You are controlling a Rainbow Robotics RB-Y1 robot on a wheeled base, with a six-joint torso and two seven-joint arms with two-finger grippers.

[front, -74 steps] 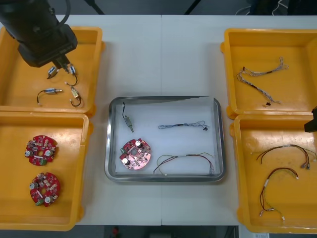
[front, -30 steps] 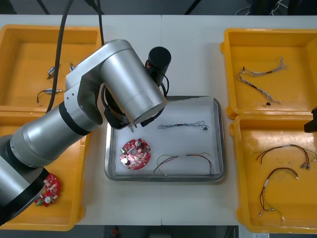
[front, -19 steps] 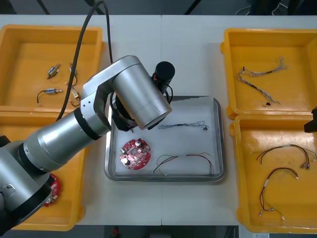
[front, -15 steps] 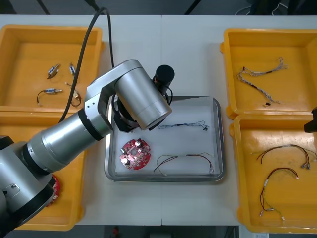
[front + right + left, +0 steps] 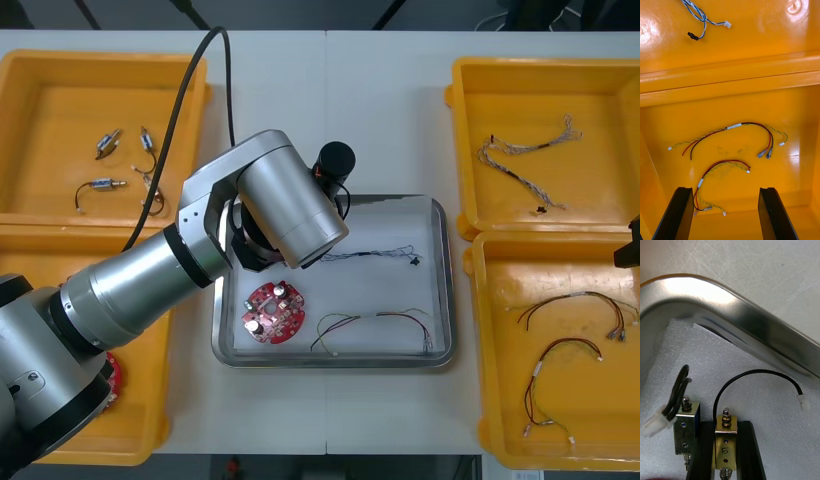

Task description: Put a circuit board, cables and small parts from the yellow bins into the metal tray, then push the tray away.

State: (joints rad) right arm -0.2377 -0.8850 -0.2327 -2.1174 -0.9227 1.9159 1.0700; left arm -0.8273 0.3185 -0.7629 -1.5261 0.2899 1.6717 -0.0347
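The left arm reaches across the surface [image 5: 380, 110] and covers the far left corner of the metal tray [image 5: 447, 290]. In the left wrist view the left tool [image 5: 726, 424] is narrowed onto a small metal part [image 5: 725, 444] marked 5, clamped between its black fingers [image 5: 705, 450] over the tray's white lining; whether the part touches the lining I cannot tell. A thin black cable [image 5: 760, 373] arcs from this part to a white end on the lining. A second small metal part [image 5: 685, 423], with a looped black lead and a white plug, lies just beside the fingers, near the tray's curved shiny rim. Elsewhere in the tray lie a round red circuit board [image 5: 272, 312], a blue and white cable [image 5: 365, 254] and a red and yellow cable [image 5: 385, 315]. The right tool [image 5: 724, 191] hangs with its fingers wide apart over the near right yellow bin [image 5: 730, 108], above two red and yellow cables [image 5: 730, 129].
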